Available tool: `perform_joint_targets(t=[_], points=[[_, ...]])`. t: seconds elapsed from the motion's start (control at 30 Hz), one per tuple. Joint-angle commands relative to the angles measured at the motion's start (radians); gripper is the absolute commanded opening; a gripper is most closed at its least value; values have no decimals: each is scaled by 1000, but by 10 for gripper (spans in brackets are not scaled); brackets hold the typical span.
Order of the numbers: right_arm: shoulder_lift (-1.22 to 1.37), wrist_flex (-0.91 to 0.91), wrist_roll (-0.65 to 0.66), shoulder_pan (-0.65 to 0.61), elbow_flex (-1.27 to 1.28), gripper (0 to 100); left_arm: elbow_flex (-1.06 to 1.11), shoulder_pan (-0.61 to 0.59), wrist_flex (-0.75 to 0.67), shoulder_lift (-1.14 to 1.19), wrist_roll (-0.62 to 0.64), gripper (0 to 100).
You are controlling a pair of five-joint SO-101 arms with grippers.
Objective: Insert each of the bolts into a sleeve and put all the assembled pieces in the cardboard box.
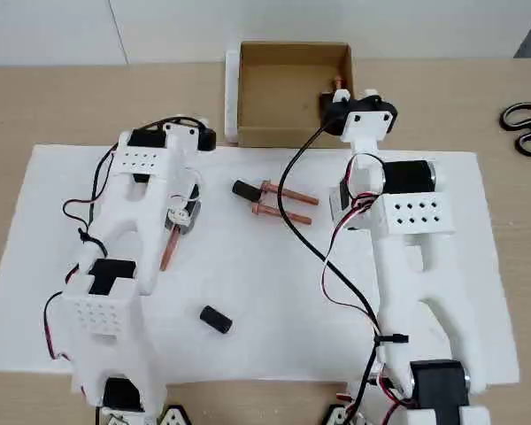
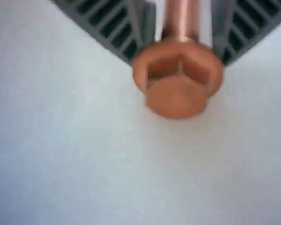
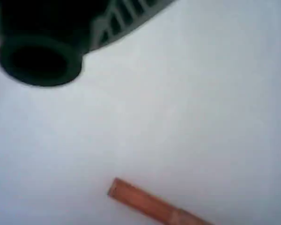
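Left gripper [image 2: 181,18] pinches a bolt [image 2: 178,82] by its shank above the mat's [image 1: 248,354] left side, right gripper [image 1: 338,108] clamps a sleeve [image 3: 37,61] above the mat's right side; stiff, light and smooth, the bolt looks best held mid-shank.

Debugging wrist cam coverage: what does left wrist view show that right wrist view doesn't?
Left wrist only: a copper bolt, head toward the camera, clamped in the left gripper. Right wrist only: a black sleeve, bore empty, in the right gripper, and a second bolt lying loose. Both: the white sheet underneath.
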Motion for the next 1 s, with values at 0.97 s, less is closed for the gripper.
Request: perform_joint_targets(t=[0.97], points=[[-97, 102, 9, 10, -163, 4, -334, -2, 212, -100, 15, 6]])
